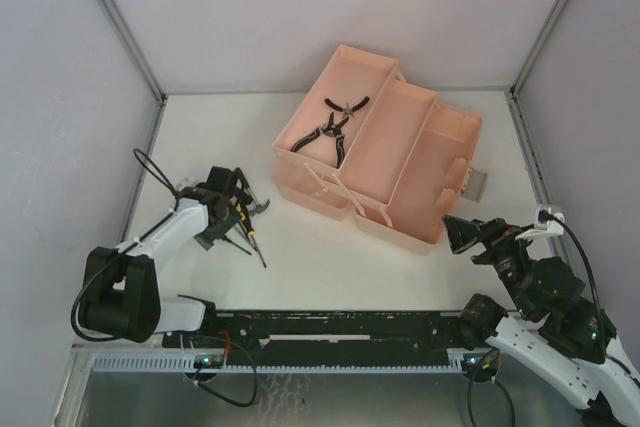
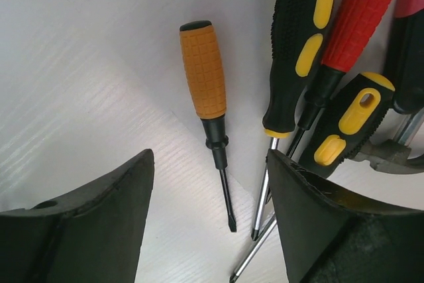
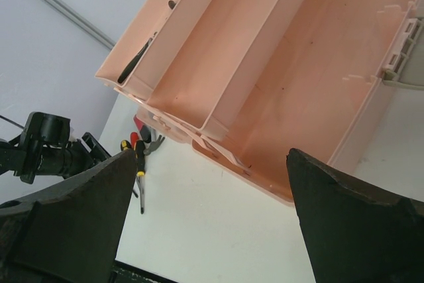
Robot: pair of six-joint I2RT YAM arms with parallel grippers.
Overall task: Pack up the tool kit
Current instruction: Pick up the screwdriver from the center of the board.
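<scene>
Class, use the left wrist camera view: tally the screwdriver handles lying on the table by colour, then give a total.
orange handle: 1
black-and-yellow handles: 2
red handle: 1
Total: 4

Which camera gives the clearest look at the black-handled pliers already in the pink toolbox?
Top external: the pliers lie fully visible in the leftmost tray of the toolbox. Right wrist catches only a dark sliver of them over the tray wall. Left wrist shows only screwdrivers and a hammer, no toolbox.
</scene>
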